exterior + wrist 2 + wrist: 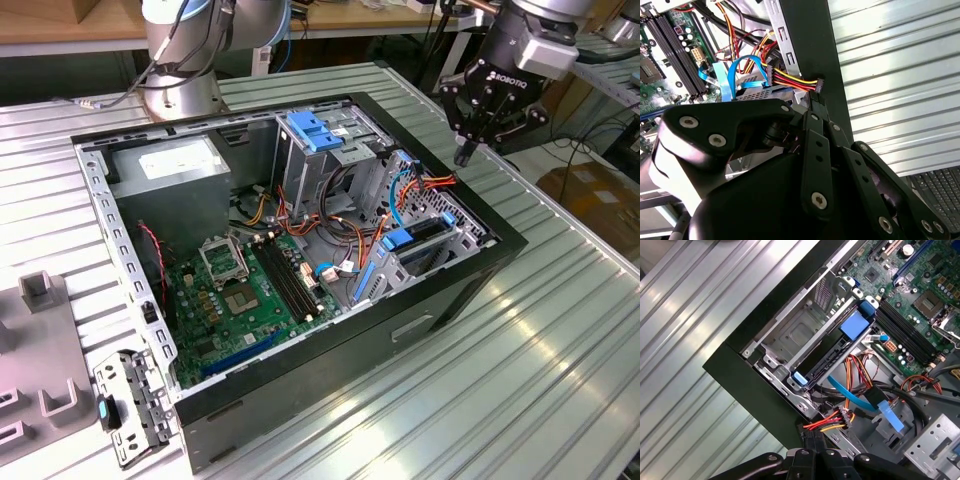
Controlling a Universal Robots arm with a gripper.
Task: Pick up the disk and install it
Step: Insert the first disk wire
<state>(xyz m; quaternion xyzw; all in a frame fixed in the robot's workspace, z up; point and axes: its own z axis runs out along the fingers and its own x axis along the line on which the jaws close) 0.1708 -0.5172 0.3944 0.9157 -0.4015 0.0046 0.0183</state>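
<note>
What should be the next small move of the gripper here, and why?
Probably ease the gripper closer onto the power connector at the edge of the case. The disk looks already seated in its bay, with its light-blue rails showing, while this red-and-yellow cable end lies loose right by the gripper, seemingly not plugged into anything.

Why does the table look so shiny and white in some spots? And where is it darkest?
Exterior view: glare streaks the ribbed metal table. Second wrist view: the table washes out almost white, while the close black tool looks dark. First wrist view: bright stripes on the table, shadow inside the computer case.
</note>
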